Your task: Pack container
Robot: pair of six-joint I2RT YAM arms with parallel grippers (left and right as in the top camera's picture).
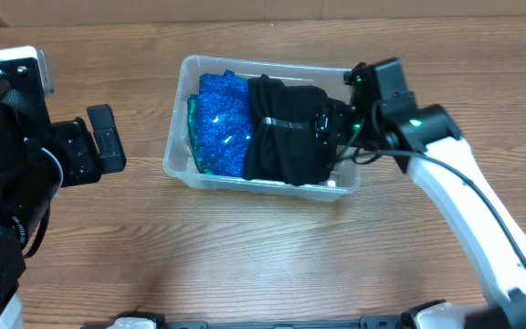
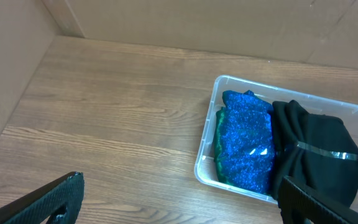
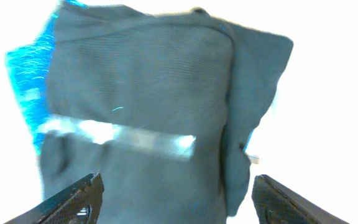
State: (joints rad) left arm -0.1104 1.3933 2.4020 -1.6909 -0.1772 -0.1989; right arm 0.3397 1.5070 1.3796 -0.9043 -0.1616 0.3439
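Container (image 1: 176, 169) sits mid-table. At its 9 o'clock our left pincer (image 2: 180, 183) hangs wide and empty. Inside lie blue sparkly cloth (image 1: 222, 114), then black cloth (image 1: 286, 137). At 3 o'clock our right pincer (image 3: 176, 186) gapes wide over it; we should press it down softly.

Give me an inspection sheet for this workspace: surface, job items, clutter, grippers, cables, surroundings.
Surface: wooden table.
Job's things: clear container holds a blue glittery bundle beside a black bundle.
Clutter: nothing seen.
Grippers: left gripper open, left of the container, holding nothing; right gripper open over the black bundle.
Cables: black cable runs along the right arm.
Surroundings: brown board walls behind and beside the table.
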